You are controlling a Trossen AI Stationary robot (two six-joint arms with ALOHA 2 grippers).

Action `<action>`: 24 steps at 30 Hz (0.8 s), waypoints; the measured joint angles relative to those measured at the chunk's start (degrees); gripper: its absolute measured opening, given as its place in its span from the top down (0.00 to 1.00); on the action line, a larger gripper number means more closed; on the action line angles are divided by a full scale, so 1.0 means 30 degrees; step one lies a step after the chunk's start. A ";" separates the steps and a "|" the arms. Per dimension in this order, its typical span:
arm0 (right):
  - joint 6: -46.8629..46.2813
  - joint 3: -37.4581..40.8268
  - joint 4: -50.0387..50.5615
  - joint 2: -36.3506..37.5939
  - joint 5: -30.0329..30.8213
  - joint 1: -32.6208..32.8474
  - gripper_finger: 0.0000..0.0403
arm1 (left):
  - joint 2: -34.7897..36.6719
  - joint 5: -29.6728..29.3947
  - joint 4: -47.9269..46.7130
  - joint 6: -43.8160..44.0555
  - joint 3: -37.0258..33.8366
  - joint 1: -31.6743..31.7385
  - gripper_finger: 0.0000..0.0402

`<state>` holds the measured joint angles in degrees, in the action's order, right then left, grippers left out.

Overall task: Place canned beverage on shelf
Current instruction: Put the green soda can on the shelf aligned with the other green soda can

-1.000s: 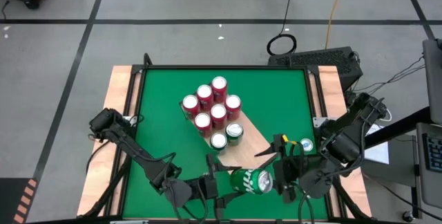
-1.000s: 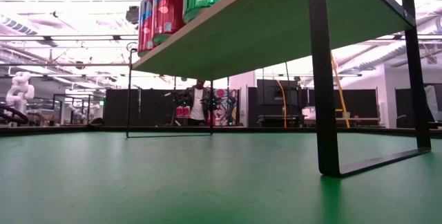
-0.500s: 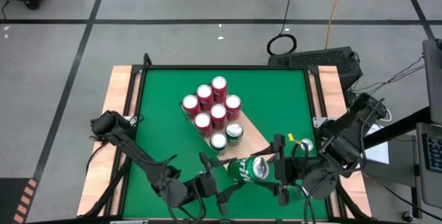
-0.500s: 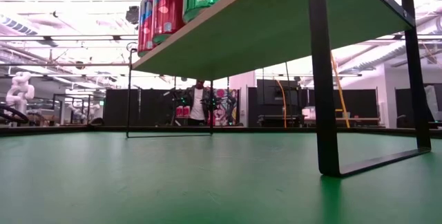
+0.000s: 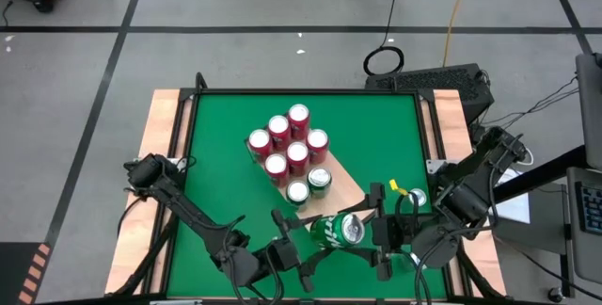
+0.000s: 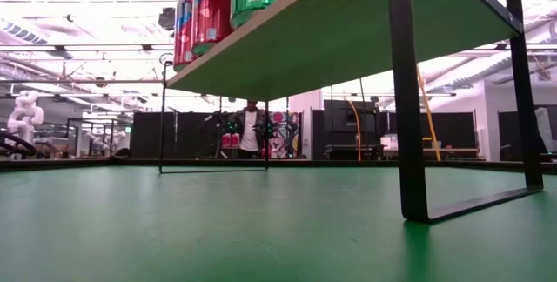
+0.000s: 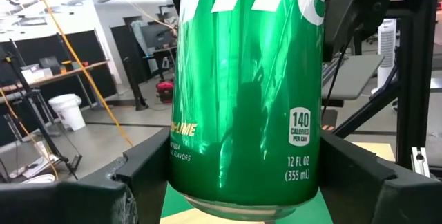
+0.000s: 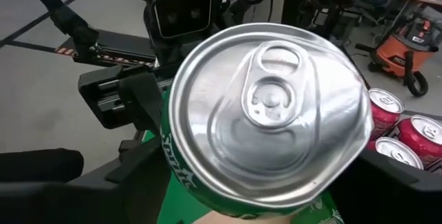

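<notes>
Glossy green metal can (image 7: 242, 92), matt light wood-grain shelf (image 5: 346, 184), smooth green table (image 5: 221, 168)

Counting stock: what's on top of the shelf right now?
On the shelf, six red cans stand in a cluster, with two green cans at its near end. The board's near part shows bare, but the green can held between the two grippers covers its near edge.

Above the table's near edge, the left gripper (image 5: 299, 253) and the right gripper (image 5: 381, 234) both close around a tilted green can (image 5: 337, 232), just beside the shelf (image 5: 350, 188) crowded with red cans (image 5: 288, 145).
</notes>
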<state>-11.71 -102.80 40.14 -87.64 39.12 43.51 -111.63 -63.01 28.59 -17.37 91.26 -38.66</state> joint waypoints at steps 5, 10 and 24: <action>-0.0291 0.0000 -0.0519 0.0041 -0.0462 0.0000 0.16 | -0.0002 -0.0064 0.0196 -0.0702 0.0000 -0.0042 0.29; -0.0082 0.0000 -0.0755 0.0390 -0.0649 0.0007 0.11 | -0.0022 -0.0132 0.0244 -0.0887 0.0000 -0.0020 0.29; -0.0077 -0.0036 -0.0426 0.0735 -0.1494 -0.0090 0.11 | -0.0022 -0.0202 0.0222 -0.0850 -0.0029 0.0002 0.29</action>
<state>-11.94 -102.91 38.86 -85.43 34.64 43.24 -111.70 -63.61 29.26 -19.92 91.18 -38.65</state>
